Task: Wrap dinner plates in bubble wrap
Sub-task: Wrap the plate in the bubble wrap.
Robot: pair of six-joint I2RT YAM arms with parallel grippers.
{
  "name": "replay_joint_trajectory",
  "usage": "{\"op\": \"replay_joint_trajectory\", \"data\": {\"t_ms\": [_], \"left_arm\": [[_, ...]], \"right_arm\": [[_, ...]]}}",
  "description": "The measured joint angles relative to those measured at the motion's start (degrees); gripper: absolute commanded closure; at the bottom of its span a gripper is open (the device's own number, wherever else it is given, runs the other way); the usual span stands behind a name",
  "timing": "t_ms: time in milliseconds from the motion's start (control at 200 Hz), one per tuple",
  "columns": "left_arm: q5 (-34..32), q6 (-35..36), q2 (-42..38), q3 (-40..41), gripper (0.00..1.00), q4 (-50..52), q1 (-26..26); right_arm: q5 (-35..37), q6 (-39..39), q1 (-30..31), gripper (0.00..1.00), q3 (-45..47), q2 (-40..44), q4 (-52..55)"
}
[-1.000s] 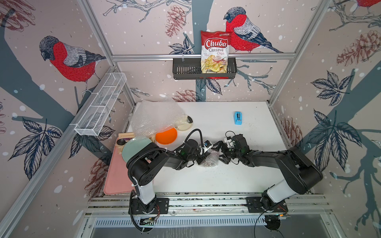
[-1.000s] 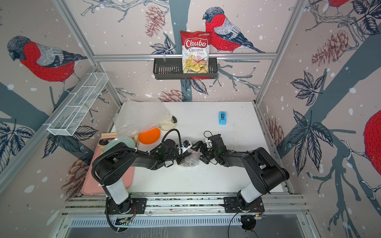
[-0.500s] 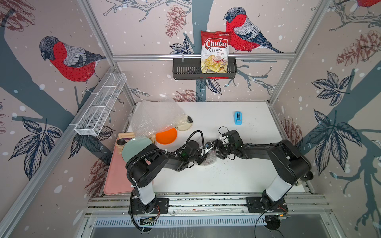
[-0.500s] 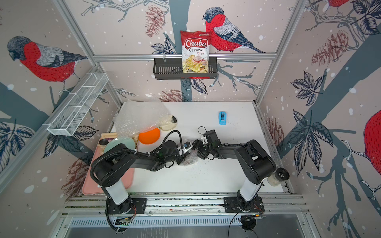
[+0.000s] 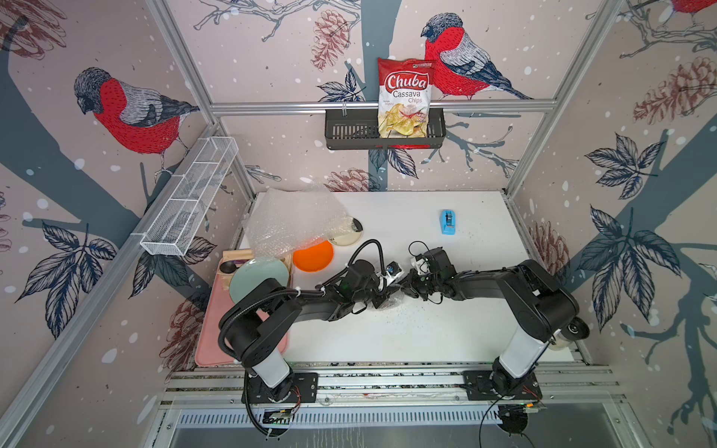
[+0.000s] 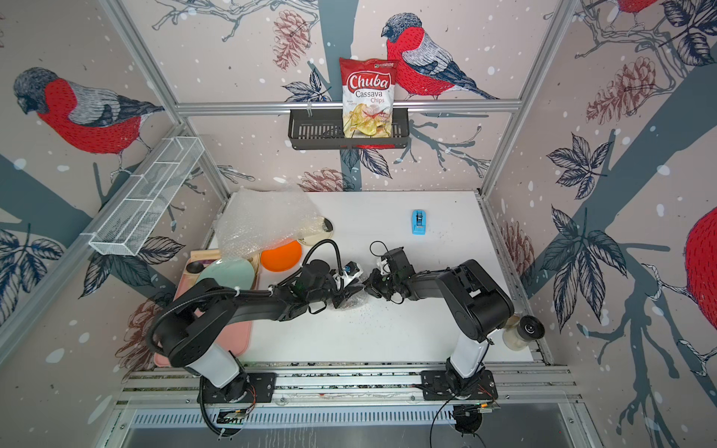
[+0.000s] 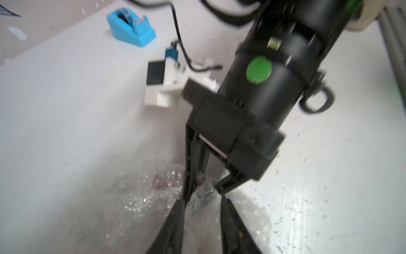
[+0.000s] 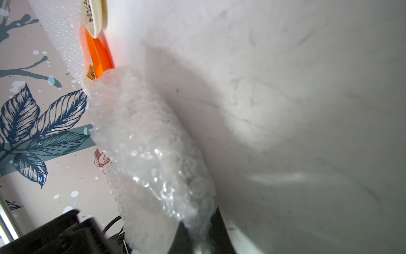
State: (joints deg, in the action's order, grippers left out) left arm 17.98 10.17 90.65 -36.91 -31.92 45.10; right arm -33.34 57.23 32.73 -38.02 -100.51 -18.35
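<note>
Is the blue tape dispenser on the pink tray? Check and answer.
No: the blue tape dispenser stands on the white table, far from the pink tray.

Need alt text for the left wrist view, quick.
The right gripper pinches a bunched fold of bubble wrap on the white table, right at the parted fingers of the left gripper. A blue tape dispenser sits beyond.

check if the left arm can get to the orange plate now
Probably yes: the orange plate lies mostly bare close by the left gripper, only its far edge under the wrap sheet; nothing stands between.
</note>
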Motion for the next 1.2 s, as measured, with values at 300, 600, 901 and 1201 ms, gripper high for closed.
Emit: {"op": "replay_joint_trajectory", "data": {"t_ms": [300, 600, 901, 1201], "left_arm": [[-12.15, -22.91, -3.58, -11.13, 0.63, 10.43, -3.37], [-18.10, -43.08, 15.41, -30.05, 0.80, 33.53, -2.47], [-16.96, -50.45, 17.99, -23.63, 0.90, 28.22, -0.96], [-17.51, -50.56, 17.29, -17.94, 0.92, 18.97, -0.74]], "right_arm": [[13.57, 13.20, 3.26, 1.00, 4.20, 0.81, -11.74], [27.26, 27.69, 7.78, 0.97, 5.29, -2.23, -21.24], [33.70, 33.62, 8.81, 0.56, 7.39, -1.27, -23.39], [32.76, 14.12, 3.08, 0.00, 4.81, 10.10, -7.26]]}}
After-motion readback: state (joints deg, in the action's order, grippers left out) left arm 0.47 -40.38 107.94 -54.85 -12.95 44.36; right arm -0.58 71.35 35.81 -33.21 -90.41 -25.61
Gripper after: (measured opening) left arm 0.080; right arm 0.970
